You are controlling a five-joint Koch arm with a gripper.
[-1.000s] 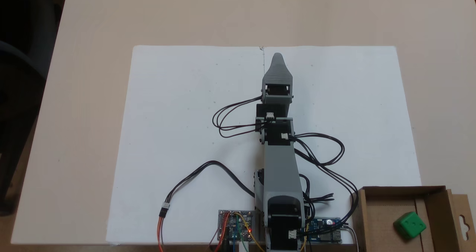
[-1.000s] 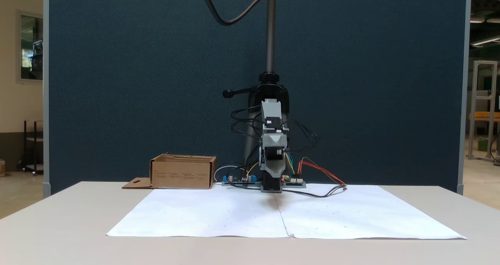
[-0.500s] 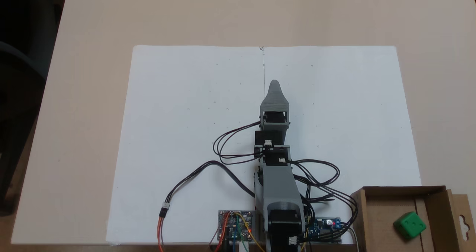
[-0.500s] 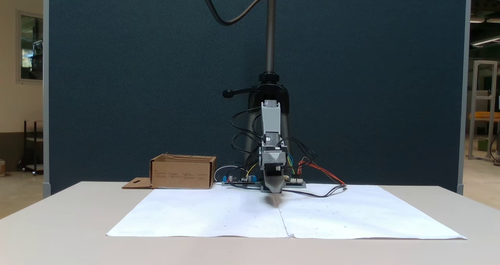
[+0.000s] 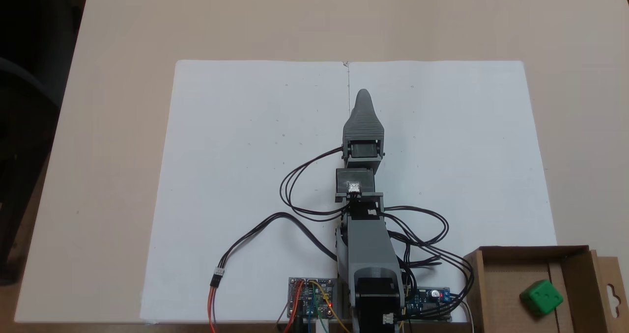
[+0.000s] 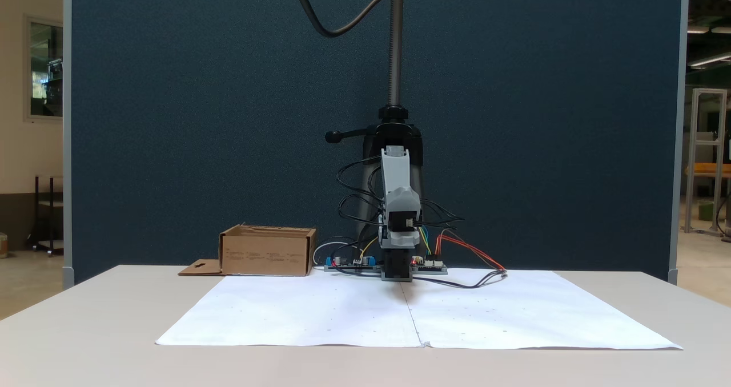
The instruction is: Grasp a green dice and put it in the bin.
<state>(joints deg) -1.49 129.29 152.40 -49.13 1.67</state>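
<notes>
The grey gripper (image 5: 363,95) points toward the upper centre of the frame above the white paper (image 5: 245,151). Only 1 tapered tip shows, so whether its jaws are apart cannot be told. Within the last second the arm drew back, then reached slightly forward again, carrying nothing. The green dice (image 5: 541,298) already lies inside the bin (image 5: 499,259) at lower right, so the task looks finished.

Paper sheet (image 5: 245,176) lies on the tabletop (image 5: 123,28), arm (image 5: 366,244) over its middle. In the top-down fixed view, bin (image 5: 575,264) sits at the sheet's lower-right corner, just right of the arm base. Green dice (image 5: 541,297) lies inside the bin.
</notes>
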